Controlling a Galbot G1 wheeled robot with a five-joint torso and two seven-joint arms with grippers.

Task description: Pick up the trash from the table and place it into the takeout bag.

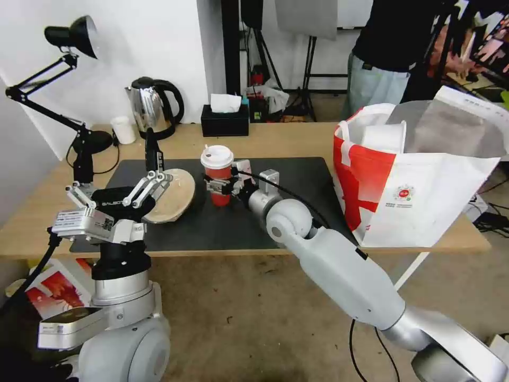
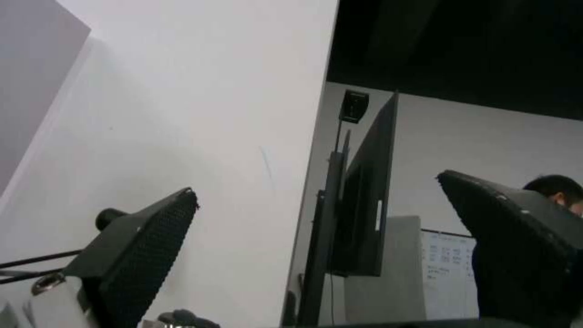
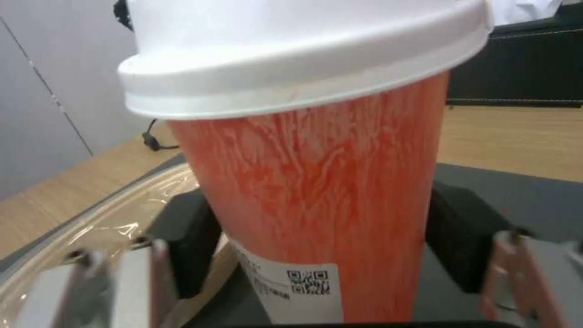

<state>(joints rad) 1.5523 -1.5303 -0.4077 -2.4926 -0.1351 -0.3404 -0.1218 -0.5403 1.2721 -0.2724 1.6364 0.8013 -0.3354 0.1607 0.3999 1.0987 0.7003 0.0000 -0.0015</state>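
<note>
My left hand (image 1: 114,193) hangs left of the cup (image 1: 217,175), fingers (image 2: 140,246) spread apart and pointing up, touching nothing. The bowl (image 1: 170,195) lies on the table's (image 1: 275,140) mat just left of the cup. My right hand (image 1: 221,185) is closing on the cup's lower body, pads (image 3: 188,237) at both sides. The bag (image 1: 408,185) stands open right of the cup.

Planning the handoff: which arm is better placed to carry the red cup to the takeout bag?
Right. The right gripper is closing on the red cup, on the takeout bag's side. The left gripper is open, beside the bowl.
</note>
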